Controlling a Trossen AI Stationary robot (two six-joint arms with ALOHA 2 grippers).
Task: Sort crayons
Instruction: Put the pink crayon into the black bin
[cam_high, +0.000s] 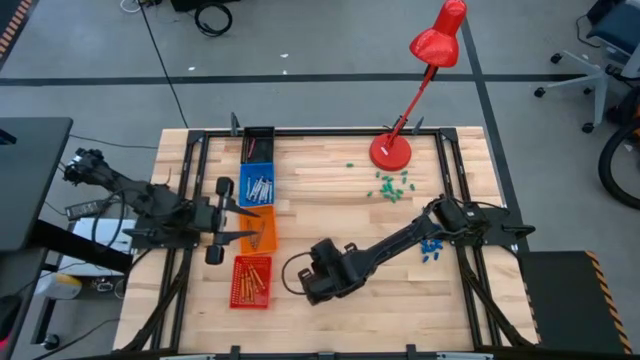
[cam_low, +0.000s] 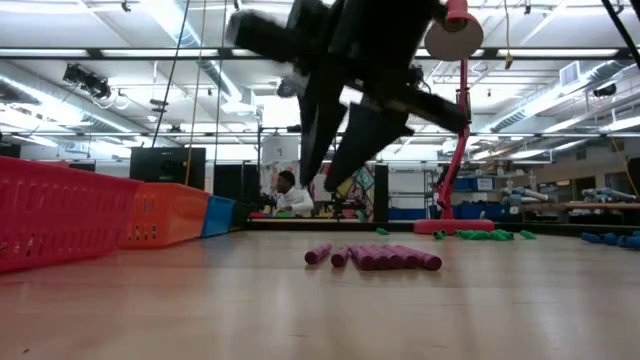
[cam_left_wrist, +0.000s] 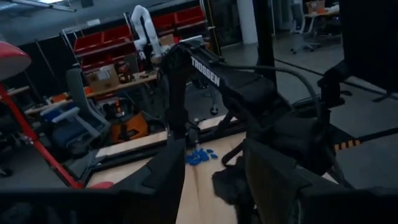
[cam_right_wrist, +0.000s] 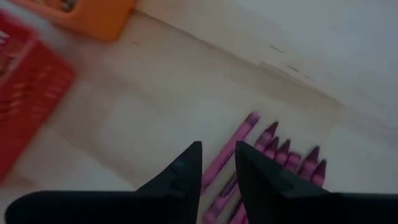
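A row of magenta crayons (cam_low: 385, 258) lay flat on the bare wood in the lower middle of the low view, side by side and touching, with one or two stragglers at the left end of the row. From the right wrist camera those same magenta crayons (cam_right_wrist: 273, 163) showed fanned out just beyond the right gripper (cam_right_wrist: 217, 163), tips pointing away, one longer stick running up between the two dark fingers. The fingers stood a narrow gap apart with nothing clamped between them, the gripper hovering right over the row and not touching it. In the high view the right gripper (cam_high: 312, 283) sat in the lower centre of the table (cam_high: 330, 210), its body hiding the pink sticks beneath. Left of it, the red bin (cam_high: 251, 281) held orange crayons (cam_high: 250, 277), the orange bin (cam_high: 262, 229) above it had sticks too small to make out, and the blue bin (cam_high: 258, 186) carried grey-silver crayons (cam_high: 260, 189). The left gripper (cam_high: 243, 218) hung over the orange bin, fingers partly open, empty. Green bits (cam_high: 390, 186) lay scattered near the red lamp (cam_high: 415, 80) at the upper right, and blue bits (cam_high: 431, 249) rested by the right arm's base.
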